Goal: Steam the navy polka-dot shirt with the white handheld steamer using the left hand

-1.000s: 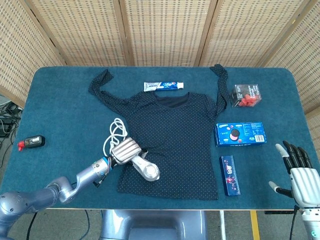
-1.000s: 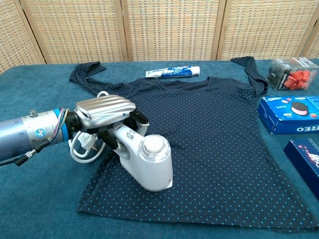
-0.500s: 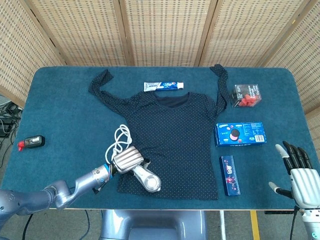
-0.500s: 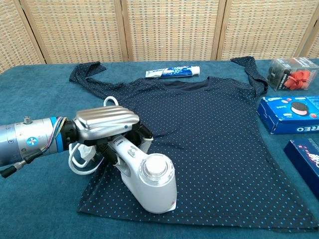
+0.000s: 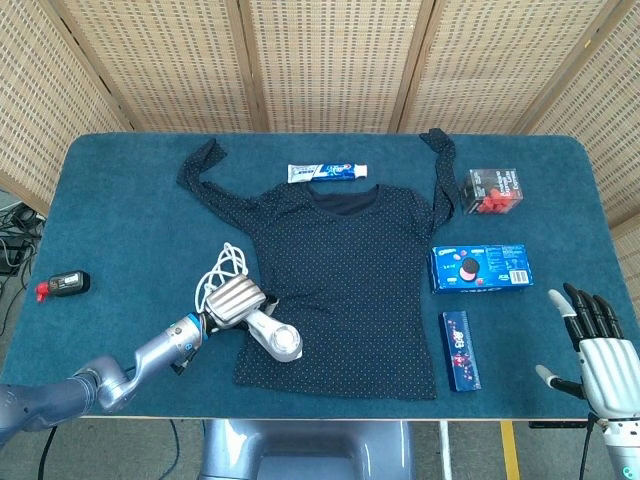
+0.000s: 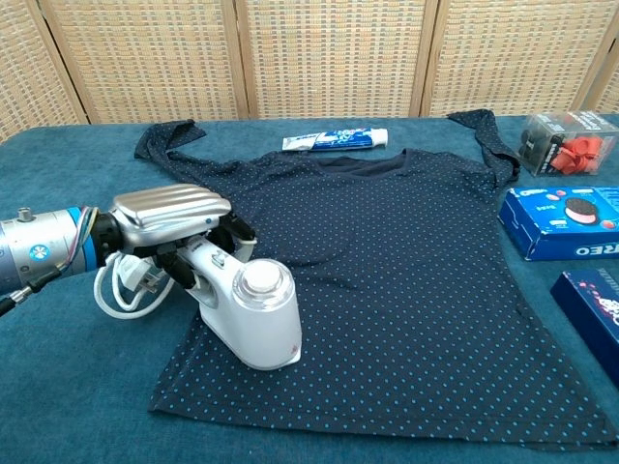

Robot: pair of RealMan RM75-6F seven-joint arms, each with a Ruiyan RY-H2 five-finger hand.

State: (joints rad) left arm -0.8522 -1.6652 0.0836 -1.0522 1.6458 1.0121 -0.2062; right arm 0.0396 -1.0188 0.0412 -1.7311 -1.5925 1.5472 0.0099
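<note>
The navy polka-dot shirt [image 5: 350,270] [image 6: 406,280] lies flat in the middle of the blue table, sleeves spread toward the back. My left hand [image 5: 232,299] [image 6: 169,218] grips the handle of the white handheld steamer [image 5: 275,338] [image 6: 247,311], whose round head rests on the shirt's lower left part. The steamer's white cord [image 5: 218,272] [image 6: 121,290] lies coiled beside the hand on the table. My right hand [image 5: 598,345] stands open at the table's front right edge, far from the shirt, holding nothing.
A toothpaste tube [image 5: 327,172] [image 6: 336,140] lies behind the collar. A cookie box [image 5: 480,267] [image 6: 561,221], a dark blue box [image 5: 459,349] [image 6: 592,300] and a clear box of red items [image 5: 490,190] [image 6: 566,142] sit to the right. A small black and red device [image 5: 62,285] lies far left.
My left hand has carried the steamer leftward over the shirt's lower left part, after first sliding toward the hem. The cord shifted with it. The right hand stayed still.
</note>
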